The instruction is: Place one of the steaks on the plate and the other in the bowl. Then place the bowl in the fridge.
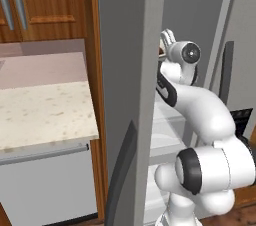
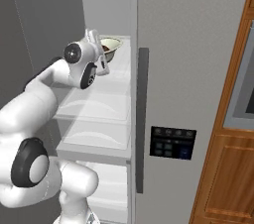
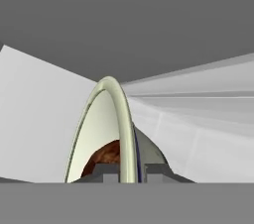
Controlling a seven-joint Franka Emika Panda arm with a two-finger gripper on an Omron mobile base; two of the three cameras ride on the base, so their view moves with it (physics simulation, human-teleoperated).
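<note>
Left base view. I have the arm reaching past the edge of the open fridge (image 1: pixel 125 95) door into the upper compartment. The gripper (image 1: pixel 167 37) sits high inside, at the level of the top shelf; its load is mostly hidden by the door edge. The door edge stands close on the arm's left, so I judge sideways room to be slim, and any pull-back should run straight out along the forearm.

Right base view. The bowl (image 2: pixel 110 47) is at the top shelf (image 2: pixel 121 69), just ahead of the gripper (image 2: pixel 99 49) and tilted; I cannot tell whether its base touches the shelf. The closed right door borders the compartment, and the shelf has bare room in front of the bowl.

Hand view. The fingers are clamped on the bowl's rim (image 3: pixel 121 129), seen edge-on, with the dark brown steak (image 3: pixel 106 156) lying inside. To finish well, I would level the bowl, lower it until it sits flat, well in from the shelf's front edge, then let go and lift clear of the rim before retreating.
</note>
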